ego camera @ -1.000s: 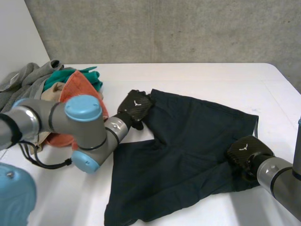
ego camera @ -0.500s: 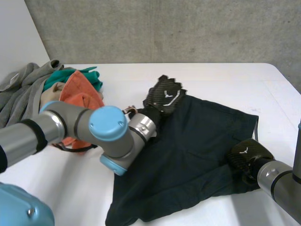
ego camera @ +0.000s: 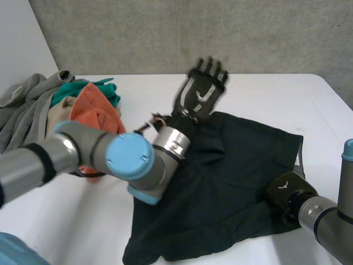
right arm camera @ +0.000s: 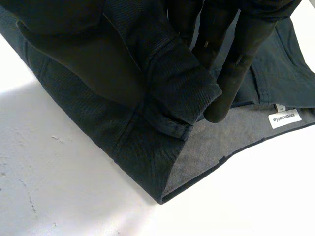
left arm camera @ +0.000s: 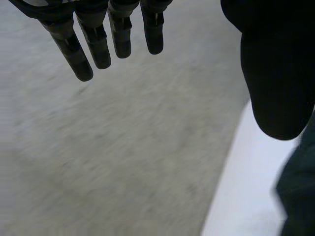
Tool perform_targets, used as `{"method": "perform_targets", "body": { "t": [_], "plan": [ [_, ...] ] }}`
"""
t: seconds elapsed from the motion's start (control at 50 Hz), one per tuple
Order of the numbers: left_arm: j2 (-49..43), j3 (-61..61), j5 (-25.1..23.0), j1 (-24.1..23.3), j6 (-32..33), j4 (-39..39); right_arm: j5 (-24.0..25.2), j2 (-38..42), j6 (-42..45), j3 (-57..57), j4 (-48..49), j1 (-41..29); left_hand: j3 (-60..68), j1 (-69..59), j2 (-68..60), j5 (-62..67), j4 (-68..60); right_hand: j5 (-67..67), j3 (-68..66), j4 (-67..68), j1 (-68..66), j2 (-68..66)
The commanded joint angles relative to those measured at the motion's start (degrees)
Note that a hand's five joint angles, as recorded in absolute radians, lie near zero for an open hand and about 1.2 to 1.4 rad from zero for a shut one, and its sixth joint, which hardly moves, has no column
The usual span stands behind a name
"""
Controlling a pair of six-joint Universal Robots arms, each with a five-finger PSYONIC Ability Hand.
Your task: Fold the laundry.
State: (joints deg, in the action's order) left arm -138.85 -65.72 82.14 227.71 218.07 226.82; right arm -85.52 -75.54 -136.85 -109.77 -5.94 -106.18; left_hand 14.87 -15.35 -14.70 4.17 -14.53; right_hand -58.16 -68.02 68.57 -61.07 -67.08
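Observation:
Dark navy shorts (ego camera: 231, 176) lie spread on the white table (ego camera: 265, 94). My left hand (ego camera: 203, 91) is raised above the shorts' far edge, open, with its fingers spread and nothing in it. In the left wrist view its straight fingers (left arm camera: 98, 44) point at the concrete wall, and a bit of the shorts (left arm camera: 300, 196) lies beside the thumb. My right hand (ego camera: 284, 193) sits at the shorts' right edge. Its fingers (right arm camera: 236, 54) are curled round a folded-over piece of the shorts' hem (right arm camera: 172, 98), next to a white label (right arm camera: 284, 119).
A pile of clothes (ego camera: 83, 105) in orange, teal and beige lies at the table's left, with a grey garment (ego camera: 22, 105) beside it. A concrete wall (ego camera: 165, 33) stands behind the table. Bare table lies to the far right and near left.
My left hand dragged the shorts' far left corner to the right, let go, and rose with its fingers opening. The right hand kept its grip and barely shifted.

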Motion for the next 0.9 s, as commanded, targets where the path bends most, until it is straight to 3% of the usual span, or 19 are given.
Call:
{"method": "perform_targets", "body": {
  "t": [0.02,0.1,0.2,0.34,0.54,0.74,0.9],
  "plan": [
    [5.4,-6.9,2.7,5.2,-3.8,-2.5,0.1,0.0,0.0,0.0,0.0,0.2,-0.8,1.3,0.6,-0.1,0.4,-11.8,-12.0,11.4,-18.9,-12.9],
    [5.6,-7.7,2.7,7.5,-6.9,-9.2,0.3,0.0,0.0,0.1,0.0,0.2,3.6,-3.1,-3.7,4.3,-3.9,-11.8,-12.0,11.4,-18.9,-12.9],
    [5.3,-6.6,1.4,10.6,-12.9,-21.1,0.3,0.1,0.1,0.1,0.1,0.3,20.2,-19.7,-20.4,20.9,-20.6,-11.8,-12.0,11.4,-18.9,-12.9],
    [2.0,0.7,-5.5,11.5,-20.7,-32.4,0.3,1.3,0.1,0.2,0.1,0.2,33.8,-33.4,-34.0,34.5,-34.2,-11.8,-12.0,11.4,-18.9,-12.9],
    [-4.1,10.6,-7.9,11.1,-27.7,-40.1,0.3,2.1,0.1,0.2,0.1,0.2,41.3,-40.8,-41.4,41.9,-41.6,-11.8,-12.0,11.4,-18.9,-12.9],
    [-6.9,14.3,-7.9,9.5,-28.0,-42.3,0.3,2.1,0.1,0.3,0.1,0.3,41.6,-41.1,-41.8,42.3,-41.9,-11.8,-12.0,11.4,-18.9,-12.9],
    [-7.6,15.5,-7.9,8.7,-28.0,-42.0,0.3,2.2,0.2,0.3,0.1,0.3,34.7,-34.2,-34.9,35.4,-35.1,-11.8,-12.0,11.4,-18.9,-12.9]
  ]
}}
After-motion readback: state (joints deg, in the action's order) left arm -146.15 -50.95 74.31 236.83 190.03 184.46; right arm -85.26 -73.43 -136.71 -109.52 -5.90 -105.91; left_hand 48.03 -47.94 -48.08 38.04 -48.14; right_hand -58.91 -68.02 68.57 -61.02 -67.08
